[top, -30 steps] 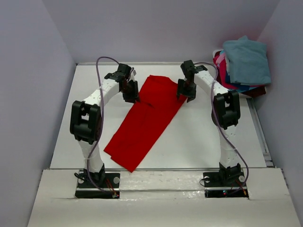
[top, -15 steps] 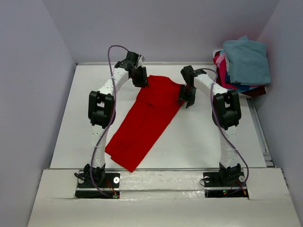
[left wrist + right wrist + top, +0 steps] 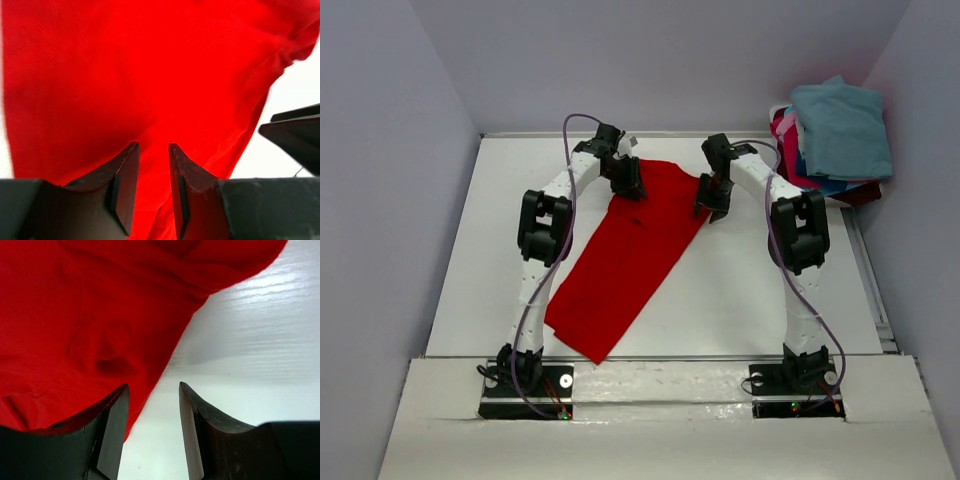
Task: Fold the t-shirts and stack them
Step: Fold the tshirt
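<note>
White table (image 3: 740, 290) floors a pale-walled booth, and across it the red t-shirt (image 3: 625, 255) lies as a long strip, running from about 7 o'clock near the arm bases up toward 12 o'clock at the far side. At the strip's far left corner the left end effector (image 3: 630, 188) sits low over the cloth. Its wrist view shows the jaws a narrow gap apart with red fabric beneath them (nothing looks pinched between them). At roughly 1 o'clock, over the strip's far right edge, the right end effector (image 3: 712, 208) has its jaws moderately apart. The hem runs up to one finger and bare table lies under the other. At 2 o'clock, off the table's far corner, sits a pile of other t-shirts (image 3: 835, 130), teal-blue on top, with pink, blue and dark maroon below.
</note>
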